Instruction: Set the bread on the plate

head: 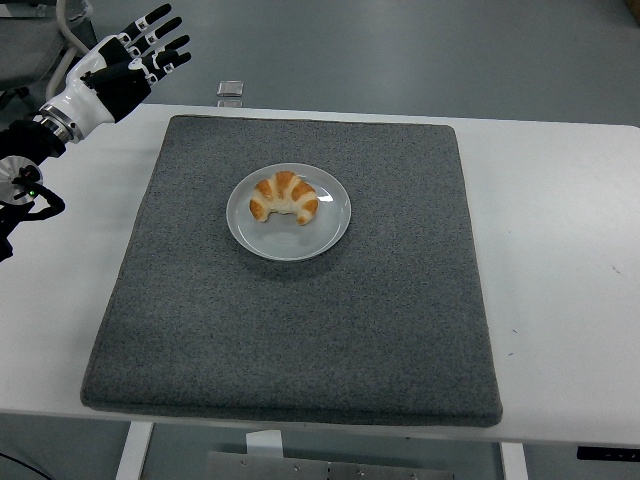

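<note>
White table (560,250), viewed from above; grey floor beyond its far edge.

Item 1: bread (284,197). One croissant, golden brown with paler bands, curved so that both tips point toward the near edge. It lies on the plate, slightly toward 10 o'clock from the plate's centre, with nothing touching it but the plate.

Item 2: plate (335,222). Round, white, shallow rim. It sits flat on the mat, toward 11 o'clock from the mat's centre, well inside the mat's borders.

Item 3: mat (300,330). Dark grey, felt-like, roughly square with rounded corners. It covers most of the table's middle; bare white table shows at 3 o'clock, at 9 o'clock and in a narrow strip at 6 o'clock.

Item 4: left hand (128,62). Black with white segments, on a white wrist and black arm entering from the left edge. It is raised at about 10 o'clock from the plate, past the mat's far left corner and well apart from bread and plate. Palm area faces down and forward; all five fingers (160,45) are straight and fanned, pointing toward 2 o'clock, holding nothing.

Item 5: small square object (231,89). Grey, clear-topped, at the table's far edge, at 12 o'clock from the mat's left part; too small to identify.
</note>
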`<state>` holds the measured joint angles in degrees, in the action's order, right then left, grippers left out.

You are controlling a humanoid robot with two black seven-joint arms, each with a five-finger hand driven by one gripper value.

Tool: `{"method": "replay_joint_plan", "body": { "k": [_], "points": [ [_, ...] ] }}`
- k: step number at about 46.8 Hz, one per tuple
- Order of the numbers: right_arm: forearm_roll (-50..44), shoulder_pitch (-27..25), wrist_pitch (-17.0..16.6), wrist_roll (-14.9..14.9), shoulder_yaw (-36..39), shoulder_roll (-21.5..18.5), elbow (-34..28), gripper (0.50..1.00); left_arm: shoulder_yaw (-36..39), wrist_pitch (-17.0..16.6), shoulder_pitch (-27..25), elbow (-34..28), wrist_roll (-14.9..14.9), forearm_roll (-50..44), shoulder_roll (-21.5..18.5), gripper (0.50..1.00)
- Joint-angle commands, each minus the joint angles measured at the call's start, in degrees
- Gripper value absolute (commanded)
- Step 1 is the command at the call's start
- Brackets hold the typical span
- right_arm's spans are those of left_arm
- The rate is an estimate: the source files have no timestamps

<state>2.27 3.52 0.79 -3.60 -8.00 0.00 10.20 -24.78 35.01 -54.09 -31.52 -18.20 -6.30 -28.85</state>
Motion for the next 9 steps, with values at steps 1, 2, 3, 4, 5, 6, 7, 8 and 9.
{"method": "replay_joint_plan", "body": {
  "k": [1, 2, 3, 4, 5, 6, 7, 8, 9],
  "points": [
    [-0.07, 0.0, 0.0, 0.0, 0.0, 0.0, 0.0, 0.93, -0.1, -0.01, 0.04, 0.14, -0.08, -0.2, 0.02, 0.99],
    [-0.07, 0.0, 0.0, 0.0, 0.0, 0.0, 0.0, 0.93, -0.1, -0.01, 0.04, 0.14, -0.08, -0.2, 0.02, 0.99],
    [-0.07, 0.0, 0.0, 0.0, 0.0, 0.0, 0.0, 0.93, -0.1, -0.01, 0.13, 0.14, -0.17, -0.2, 0.02, 0.992],
    [-0.07, 0.0, 0.0, 0.0, 0.0, 0.0, 0.0, 0.93, -0.1, -0.01, 0.13, 0.14, -0.17, -0.2, 0.02, 0.992],
    [-0.07, 0.0, 0.0, 0.0, 0.0, 0.0, 0.0, 0.93, -0.1, -0.01, 0.13, 0.14, -0.17, -0.2, 0.02, 0.992],
    [-0.07, 0.0, 0.0, 0.0, 0.0, 0.0, 0.0, 0.93, -0.1, -0.01, 0.13, 0.23, -0.17, -0.2, 0.02, 0.992],
    [-0.07, 0.0, 0.0, 0.0, 0.0, 0.0, 0.0, 0.93, -0.1, -0.01, 0.13, 0.31, -0.17, -0.2, 0.02, 0.99],
    [-0.07, 0.0, 0.0, 0.0, 0.0, 0.0, 0.0, 0.93, -0.1, -0.01, 0.13, 0.31, -0.17, -0.2, 0.02, 0.99],
    [-0.07, 0.0, 0.0, 0.0, 0.0, 0.0, 0.0, 0.93, -0.1, -0.01, 0.22, 0.31, -0.17, -0.2, 0.02, 0.99]
  ]
}}
